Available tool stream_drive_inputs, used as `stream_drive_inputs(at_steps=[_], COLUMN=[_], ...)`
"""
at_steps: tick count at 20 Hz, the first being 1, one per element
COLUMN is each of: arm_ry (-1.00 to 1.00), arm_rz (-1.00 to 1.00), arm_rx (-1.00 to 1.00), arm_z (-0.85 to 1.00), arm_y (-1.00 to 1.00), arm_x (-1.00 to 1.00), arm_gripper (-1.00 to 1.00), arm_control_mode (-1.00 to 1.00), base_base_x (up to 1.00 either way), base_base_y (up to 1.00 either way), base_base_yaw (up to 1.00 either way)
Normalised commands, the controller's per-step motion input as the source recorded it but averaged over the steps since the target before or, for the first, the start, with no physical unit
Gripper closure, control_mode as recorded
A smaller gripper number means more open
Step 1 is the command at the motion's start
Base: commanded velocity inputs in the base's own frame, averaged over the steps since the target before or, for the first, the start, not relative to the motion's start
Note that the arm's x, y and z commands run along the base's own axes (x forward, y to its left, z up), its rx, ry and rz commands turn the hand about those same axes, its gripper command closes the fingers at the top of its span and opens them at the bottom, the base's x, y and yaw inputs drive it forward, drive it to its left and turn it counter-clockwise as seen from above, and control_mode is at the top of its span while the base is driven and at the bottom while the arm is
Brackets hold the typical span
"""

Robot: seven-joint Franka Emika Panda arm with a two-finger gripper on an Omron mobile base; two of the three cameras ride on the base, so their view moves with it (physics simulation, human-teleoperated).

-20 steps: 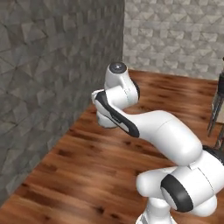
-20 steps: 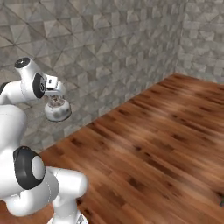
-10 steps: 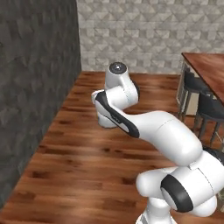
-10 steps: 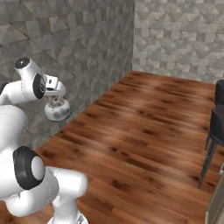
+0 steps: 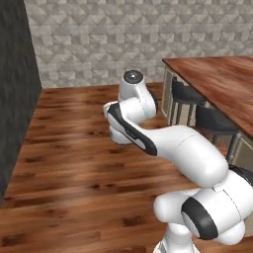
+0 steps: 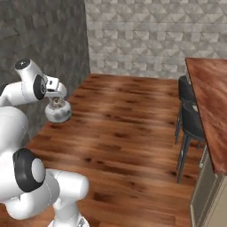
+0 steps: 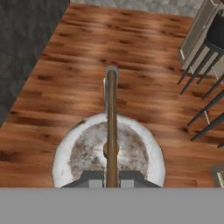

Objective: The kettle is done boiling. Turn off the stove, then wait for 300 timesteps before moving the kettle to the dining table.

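The kettle (image 6: 57,111), squat and silvery-white, hangs in the air above the wood floor on the left of the right base view. My gripper (image 6: 55,100) is shut on its thin arched handle. In the hand view the kettle (image 7: 83,153) sits directly below the hand, its brown handle (image 7: 111,109) running straight up from between my fingertips, where the gripper (image 7: 111,177) is shut on it. The dining table (image 5: 222,81) has a reddish-brown top and stands at the right; its edge (image 6: 210,102) also runs along the right side. The stove is out of view.
Black stools (image 5: 213,120) (image 6: 189,120) stand along the table's near side, and their legs (image 7: 205,92) show at the right of the hand view. A dark grey wall (image 5: 12,99) is on the left and a lighter stone wall (image 6: 150,31) behind. Open wood floor (image 6: 124,133) lies between.
The whole picture has swung, so the base has turned: the dark wall slid off to the left while the table and stools came into view. The kettle stays held in the gripper.
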Motion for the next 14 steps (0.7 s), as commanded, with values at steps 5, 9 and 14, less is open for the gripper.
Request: stream_drive_inputs(at_steps=[5, 9, 14], arm_ry=[0.0, 0.0, 0.0], arm_rz=[0.0, 0.0, 0.0], arm_rx=[0.0, 0.0, 0.0], arm_z=[0.0, 0.0, 0.0], arm_y=[0.0, 0.0, 0.0], arm_x=[0.0, 0.0, 0.0], arm_gripper=[1.0, 1.0, 1.0], arm_control_mode=[1.0, 1.0, 1.0], base_base_x=[0.64, 0.65, 0.65], base_base_y=[0.3, 0.31, 0.35], base_base_yaw=[-0.44, -0.44, -0.44])
